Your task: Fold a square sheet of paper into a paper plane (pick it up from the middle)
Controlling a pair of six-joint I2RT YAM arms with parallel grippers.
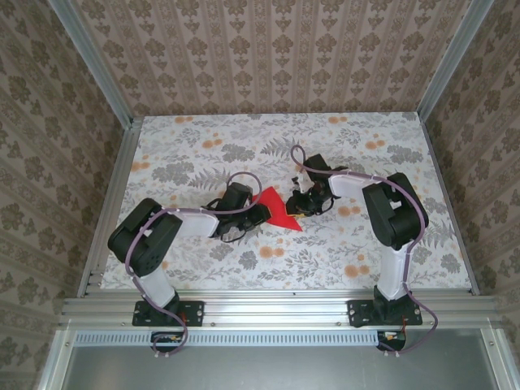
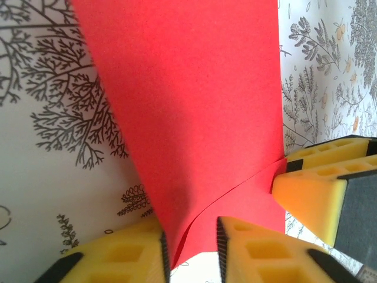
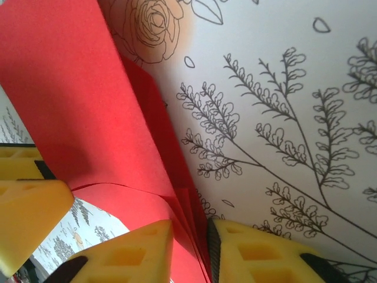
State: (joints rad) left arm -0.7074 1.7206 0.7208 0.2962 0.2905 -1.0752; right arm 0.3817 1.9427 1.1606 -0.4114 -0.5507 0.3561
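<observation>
Light, limp, quick to crease: the red sheet of paper [image 1: 276, 210], lying over the tabletop [image 1: 203, 154] between narrowed left fingers [image 2: 126, 256] and right fingers [image 3: 259, 253], looks firmest at its folds.

Obs: square sheet of paper [image 1: 275, 210] plain bright red; table [image 1: 325, 260] white, grey foliage print, orange blossoms at 11, 1, 5 o'clock; walls [image 1: 268, 57] beige damask stripes; left gripper [image 2: 191, 236] fingers [image 2: 123, 259] yellow, black trim.
</observation>
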